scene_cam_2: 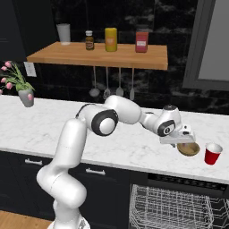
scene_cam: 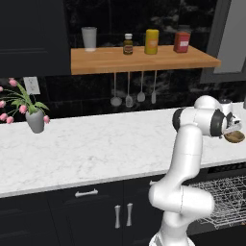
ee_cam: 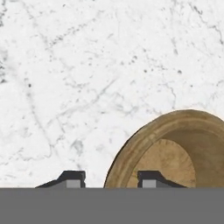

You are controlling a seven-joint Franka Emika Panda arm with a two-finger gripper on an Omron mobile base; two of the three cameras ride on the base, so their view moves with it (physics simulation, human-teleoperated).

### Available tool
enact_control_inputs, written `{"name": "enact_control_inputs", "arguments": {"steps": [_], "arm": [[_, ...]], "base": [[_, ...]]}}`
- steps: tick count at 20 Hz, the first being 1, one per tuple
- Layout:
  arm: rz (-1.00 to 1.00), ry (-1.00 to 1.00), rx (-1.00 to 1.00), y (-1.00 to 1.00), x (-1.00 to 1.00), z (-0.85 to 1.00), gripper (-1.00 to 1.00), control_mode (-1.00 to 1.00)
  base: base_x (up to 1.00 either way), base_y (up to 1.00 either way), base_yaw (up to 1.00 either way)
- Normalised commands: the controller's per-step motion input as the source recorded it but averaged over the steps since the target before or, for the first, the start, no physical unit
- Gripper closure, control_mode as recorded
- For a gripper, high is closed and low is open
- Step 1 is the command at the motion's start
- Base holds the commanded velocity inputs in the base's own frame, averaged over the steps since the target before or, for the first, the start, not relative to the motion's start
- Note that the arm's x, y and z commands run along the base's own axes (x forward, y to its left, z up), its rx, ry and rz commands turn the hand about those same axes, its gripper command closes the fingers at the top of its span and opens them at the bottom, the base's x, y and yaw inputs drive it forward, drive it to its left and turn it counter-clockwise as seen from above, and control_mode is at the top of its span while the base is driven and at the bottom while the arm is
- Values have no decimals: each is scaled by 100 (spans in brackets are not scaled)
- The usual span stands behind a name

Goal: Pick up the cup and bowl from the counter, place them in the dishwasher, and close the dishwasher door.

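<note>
Your gripper [ee_cam: 107, 179] sits low over the wooden bowl [ee_cam: 175, 151], its jaws partly closed and straddling the near rim: one fingertip [ee_cam: 70, 178] stands outside on the marble, the other inside the bowl. You cannot tell from these pictures whether the pads press the rim yet.

In the right base view the bowl [scene_cam_2: 188, 149] rests on the counter [scene_cam_2: 134, 152] directly under the gripper [scene_cam_2: 183, 142], at about 4 o'clock in the picture. The red cup [scene_cam_2: 213, 153] stands upright just beside the bowl, at its 3 o'clock, apart from it. Below the counter edge the dishwasher [scene_cam_2: 179, 208] is open, with its silver wire rack pulled out at 5 o'clock.

From the left base view you find the bowl [scene_cam: 234, 137] at 3 o'clock, at the counter's [scene_cam: 96, 149] right end, beneath the gripper [scene_cam: 232, 129]. A vase of pink tulips [scene_cam: 34, 119] stands at 9 o'clock, well apart from it.
</note>
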Motion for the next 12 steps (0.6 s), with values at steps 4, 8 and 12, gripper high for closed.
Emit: {"name": "enact_control_inputs", "arguments": {"steps": [4, 8, 12], "arm": [[0, 0, 0, 4, 0, 0, 100, -100], [-2, 0, 0, 54, -32, 20, 100, -100], [0, -10, 2, 63, -94, 89, 100, -100]], "base": [[0, 0, 0], [0, 0, 0], [0, 0, 0]]}}
